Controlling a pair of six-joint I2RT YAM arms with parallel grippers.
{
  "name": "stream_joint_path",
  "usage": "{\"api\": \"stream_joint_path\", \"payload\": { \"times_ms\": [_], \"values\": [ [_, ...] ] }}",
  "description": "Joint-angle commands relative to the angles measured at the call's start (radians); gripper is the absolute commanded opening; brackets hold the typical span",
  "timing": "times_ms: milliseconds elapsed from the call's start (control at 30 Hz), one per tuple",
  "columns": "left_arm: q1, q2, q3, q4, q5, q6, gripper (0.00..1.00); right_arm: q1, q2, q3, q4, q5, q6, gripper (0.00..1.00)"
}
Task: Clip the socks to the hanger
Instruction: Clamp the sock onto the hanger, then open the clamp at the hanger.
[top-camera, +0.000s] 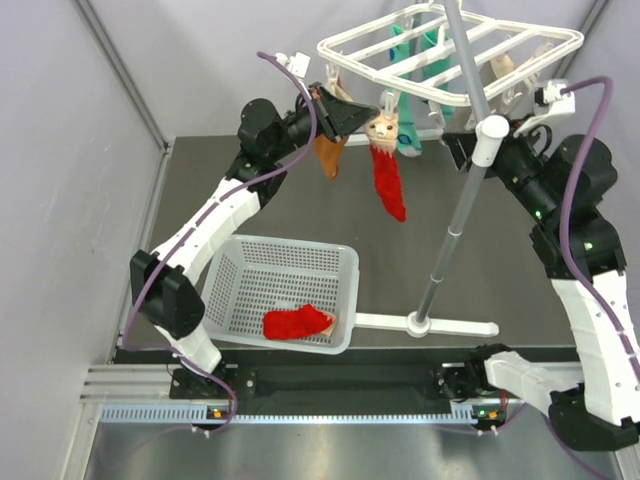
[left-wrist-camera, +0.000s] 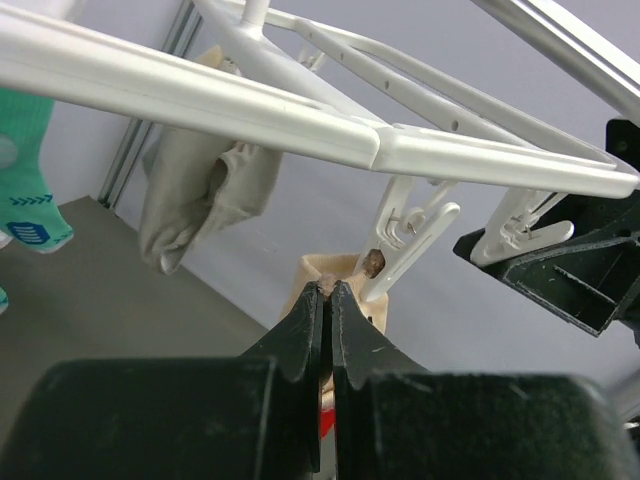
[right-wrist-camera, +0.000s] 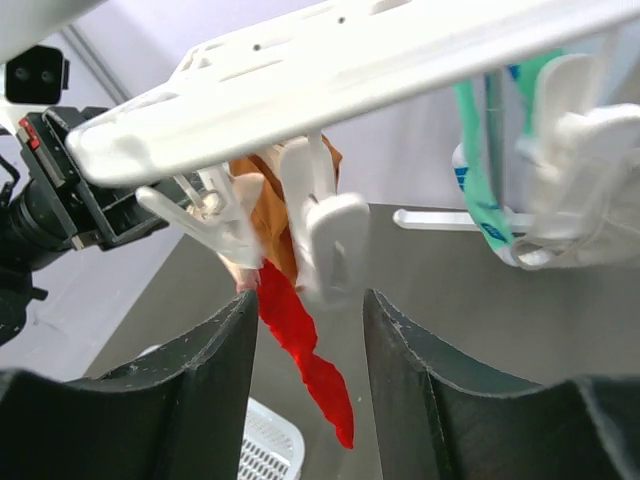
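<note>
Hanger (left-wrist-camera: 200, 100) first: its white frame spread just above both my grippers, held high on the pole (top-camera: 455, 225) so that whatever was clipped could dangle free of the table. Well beneath my left gripper (left-wrist-camera: 328, 290) sat the white basket (top-camera: 295, 243), the supply bin as I judged it. A second red sock (top-camera: 297, 322) lay in its near corner, not yet hung.

Up at the frame the mint-green socks (left-wrist-camera: 22, 170) hung off to the right of that gripper and the beige socks (left-wrist-camera: 200, 190) beyond its tips, both out of my way. An orange-brown sock (top-camera: 330, 155) drooped close under it. The hanging red sock (top-camera: 389, 185) trailed straight down from my left fingertips. Its tan end was raised level with a small clip (left-wrist-camera: 405, 245) just to their right, which I took to be why I held it so high: the edge had to meet the clip's mouth.

My left gripper was closed to a hairline with a scrap of tan cloth pinched at the very tips, so I judged it had the sock's edge. Whether the clip also bit the cloth I could not tell. My right gripper (right-wrist-camera: 310, 310) stood part open and empty, its fingers either side of and just below a second clip (right-wrist-camera: 325, 235), placed, I judged, to squeeze that one open
</note>
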Motion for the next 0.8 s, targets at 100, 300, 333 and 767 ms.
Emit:
{"api": "stream_joint_path", "payload": {
  "times_ms": [100,300,333,767],
  "values": [
    [0.022,-0.057,0.038,0.01,0.03,0.004,0.0,0.009,0.029,0.0,0.238,-0.169,0.073,0.53],
    [0.025,-0.051,0.039,0.029,0.055,-0.016,0.0,0.011,0.035,-0.03,0.337,-0.212,0.082,0.69],
    [0.027,-0.053,0.038,0.033,0.058,-0.021,0.0,0.009,0.034,-0.034,0.352,-0.226,0.084,0.7],
    [0.028,-0.062,0.03,0.058,0.058,-0.044,0.0,0.011,0.054,-0.117,0.576,-0.286,0.175,0.72]
  ]
}}
